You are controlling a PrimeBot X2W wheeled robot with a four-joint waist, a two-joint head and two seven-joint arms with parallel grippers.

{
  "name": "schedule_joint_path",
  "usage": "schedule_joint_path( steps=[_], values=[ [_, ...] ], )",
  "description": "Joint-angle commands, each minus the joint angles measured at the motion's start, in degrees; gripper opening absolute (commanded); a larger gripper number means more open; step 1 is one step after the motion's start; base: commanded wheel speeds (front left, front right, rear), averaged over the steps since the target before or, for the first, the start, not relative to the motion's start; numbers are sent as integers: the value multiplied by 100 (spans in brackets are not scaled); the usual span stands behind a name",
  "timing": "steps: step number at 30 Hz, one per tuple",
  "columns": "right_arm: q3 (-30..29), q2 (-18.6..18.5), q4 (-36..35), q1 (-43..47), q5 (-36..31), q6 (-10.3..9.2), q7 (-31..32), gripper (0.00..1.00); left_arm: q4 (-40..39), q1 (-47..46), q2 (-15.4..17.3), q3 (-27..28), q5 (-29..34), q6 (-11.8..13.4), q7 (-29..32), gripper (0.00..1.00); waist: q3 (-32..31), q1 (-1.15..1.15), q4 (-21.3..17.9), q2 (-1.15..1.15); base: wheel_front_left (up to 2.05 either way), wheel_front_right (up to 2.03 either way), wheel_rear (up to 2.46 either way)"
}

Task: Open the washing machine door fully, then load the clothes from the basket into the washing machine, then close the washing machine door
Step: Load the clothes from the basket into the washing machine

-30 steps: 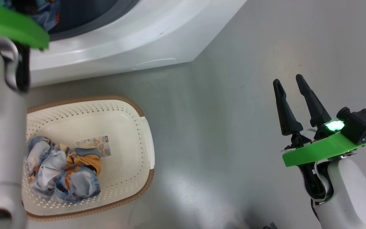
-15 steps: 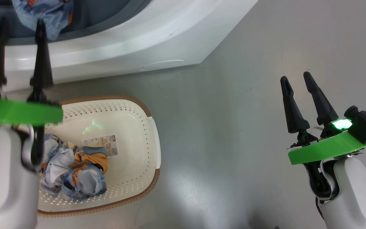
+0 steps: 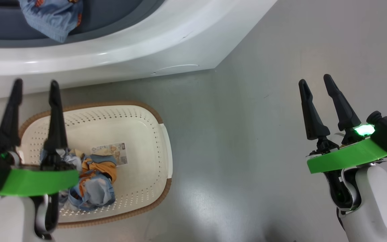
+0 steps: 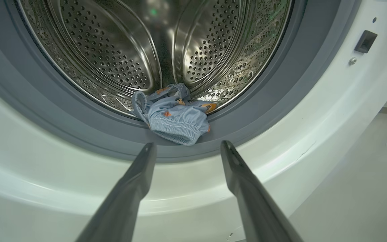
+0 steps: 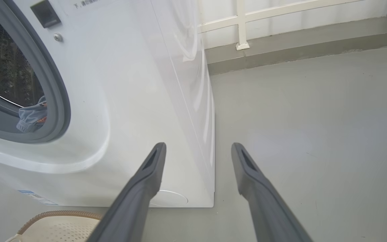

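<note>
The washing machine (image 3: pixel 139 43) stands open at the top of the head view; its door is out of view. One light blue garment (image 4: pixel 173 117) lies on the grey gasket at the drum's mouth, also seen in the head view (image 3: pixel 50 15). More clothes (image 3: pixel 92 185) sit bundled in the cream basket (image 3: pixel 139 121) on the floor below the machine. My left gripper (image 3: pixel 36 83) hangs open and empty over the basket's left end, fingers pointing at the machine (image 4: pixel 187 145). Far off to the right, my right gripper (image 3: pixel 314 80) is open and empty over bare floor.
Grey floor (image 3: pixel 240 141) stretches between the basket and the right arm. The right wrist view shows the machine's right side (image 5: pixel 180 101), the basket's rim (image 5: pixel 55 215) and a white railing along the far wall (image 5: pixel 244 23).
My left arm has drawn back from the machine's mouth and moved over the basket's left end, leaving the blue garment on the gasket. The head camera has shifted slightly.
</note>
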Motion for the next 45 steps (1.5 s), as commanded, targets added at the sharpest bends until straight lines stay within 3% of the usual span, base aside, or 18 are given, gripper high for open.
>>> schedule_joint_path(
  steps=[1, 16, 25, 45],
  values=[
    [55, -25, -167, 232, -59, 9, -27, 100, -235, 219, 42, 197, 24, 49, -10, 100, -6, 0, 19, 0, 0, 0, 0],
    [78, -66, -171, 241, -55, 9, -27, 100, -192, 240, -146, 256, 140, -31, -11, 100, -73, 0, 98, 0, 0, 0, 0],
    [92, -56, -164, 233, -53, 9, -27, 100, 227, -340, -177, 93, 138, -54, 106, 100, -86, 0, 99, 0, 0, 0, 0],
    [127, 1, -122, 185, -34, 9, -27, 100, 2531, -2526, -47, -198, 149, -33, 1242, 100, -56, 0, -72, 0, 0, 0, 0]
  ],
)
